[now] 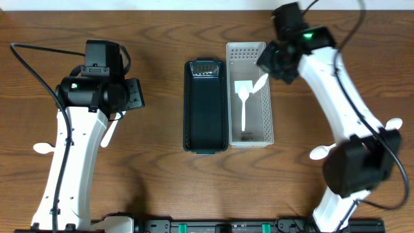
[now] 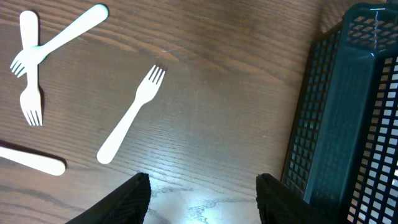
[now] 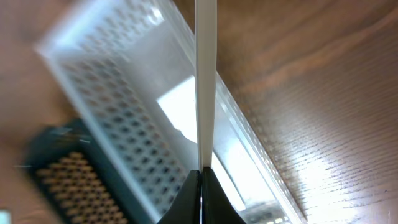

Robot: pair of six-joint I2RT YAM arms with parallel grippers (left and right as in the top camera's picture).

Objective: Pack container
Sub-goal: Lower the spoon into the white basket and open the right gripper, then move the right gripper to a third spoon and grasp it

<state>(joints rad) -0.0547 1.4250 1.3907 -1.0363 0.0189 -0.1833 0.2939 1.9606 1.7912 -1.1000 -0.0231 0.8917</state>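
White basket [image 1: 250, 53] and dark basket [image 1: 206, 110] are sitting side by side at the middle of the table [image 1: 162, 39] in the overhead view, their long sides touching or nearly so. A loose utensil [image 1: 244, 107] is lying lengthwise inside the white one. The right gripper [image 1: 268, 64] is hovering over that basket's far right edge, and a held utensil [image 1: 260, 81] is slanting down from it toward the inside. The left arm [image 1: 84, 97] is hanging over bare wood, well apart from both baskets.

In the left wrist view, the left gripper [image 2: 204, 198] is standing with its fingers wide apart and nothing between them. The dark basket's mesh wall is rising at the right. Out on the wood, a single fork [image 2: 127, 119] is lying alone, a crossed pair of forks [image 2: 32, 65] is resting at the upper left, and a white handle end [image 2: 34, 161] is showing at the left edge.

In the right wrist view, the right gripper [image 3: 201, 179] is pinching the held utensil, seen edge-on, its fingers pressed together on the handle. The white basket is showing blurred beneath it.
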